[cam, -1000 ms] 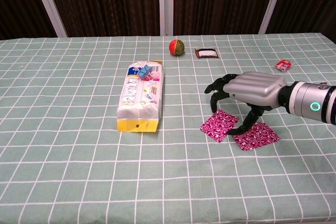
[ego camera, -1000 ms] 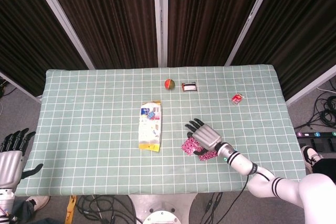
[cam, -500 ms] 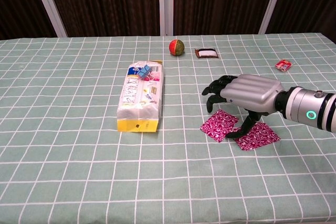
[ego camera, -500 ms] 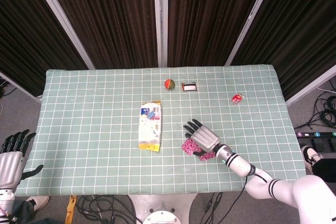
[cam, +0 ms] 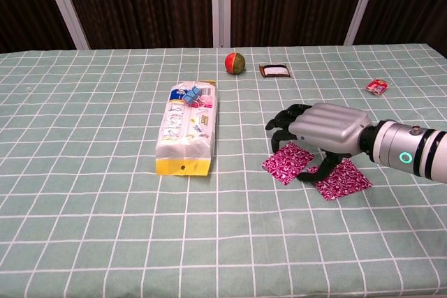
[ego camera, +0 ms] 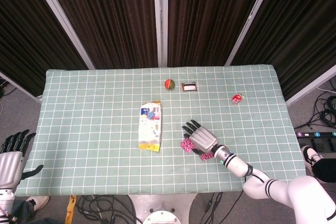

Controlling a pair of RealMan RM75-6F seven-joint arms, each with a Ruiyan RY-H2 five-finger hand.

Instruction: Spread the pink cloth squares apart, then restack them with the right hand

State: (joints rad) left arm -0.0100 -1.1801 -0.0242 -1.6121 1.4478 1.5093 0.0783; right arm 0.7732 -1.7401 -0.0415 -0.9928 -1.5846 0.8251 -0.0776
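Note:
Two pink patterned cloth squares lie side by side on the green checked table, a left one [cam: 287, 162] [ego camera: 186, 145] and a right one [cam: 341, 180] [ego camera: 206, 156]. My right hand [cam: 323, 130] [ego camera: 200, 139] hovers palm down over them with fingers spread and curled downward. Its thumb reaches down at the gap between the two squares, touching the right one's inner edge. It holds nothing. My left hand [ego camera: 12, 156] hangs off the table's left edge, fingers apart and empty.
A clear packet with a yellow end [cam: 186, 129] lies left of the cloths. At the far side sit a red-green ball [cam: 235, 62], a small dark box [cam: 274, 70] and a little red packet [cam: 376, 86].
My right hand has slid slightly left and toward the near edge. The left cloth square moved a little left with it. The left hand stayed still.

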